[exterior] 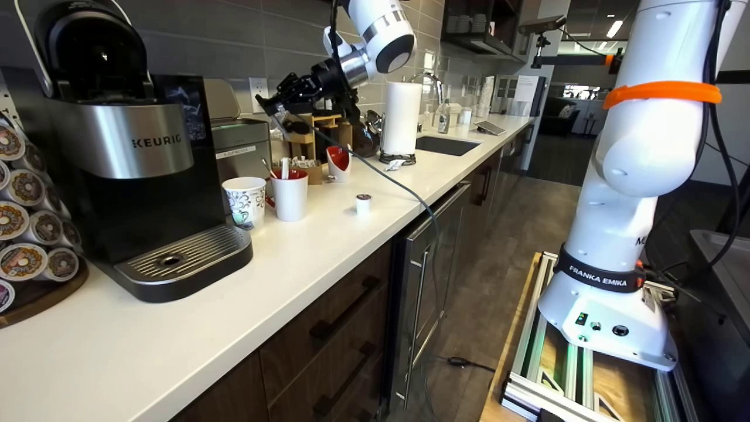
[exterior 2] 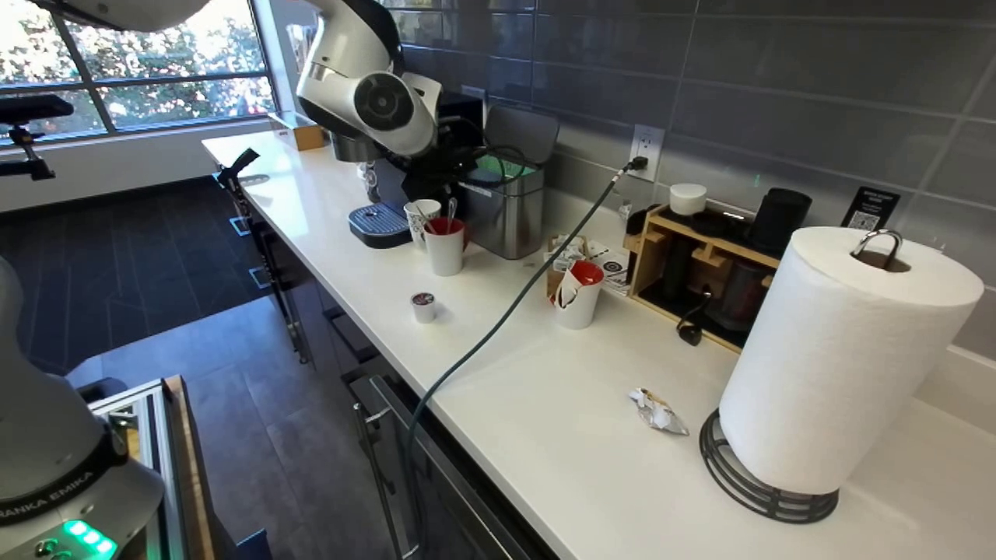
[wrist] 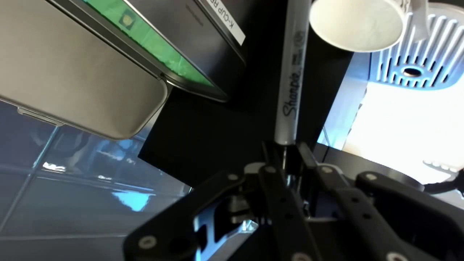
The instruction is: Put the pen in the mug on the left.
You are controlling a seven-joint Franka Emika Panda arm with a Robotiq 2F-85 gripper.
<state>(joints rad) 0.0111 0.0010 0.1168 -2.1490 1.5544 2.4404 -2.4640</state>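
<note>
Above the table (exterior: pixel 281 258), higher than the patterned cup (exterior: pixel 246 198) and a red-lined mug (exterior: pixel 291 199), the gray Sharpie pen (wrist: pixel 291 74) is being held by one end, clamped fast in the end effector (wrist: pixel 286 152).

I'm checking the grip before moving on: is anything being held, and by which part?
The gripper holds the pen by one end, with the labelled length sticking out past the grip. I can't tell whether that's the cap end.

Opposed exterior views, shared counter (exterior: pixel 304 252)
</note>
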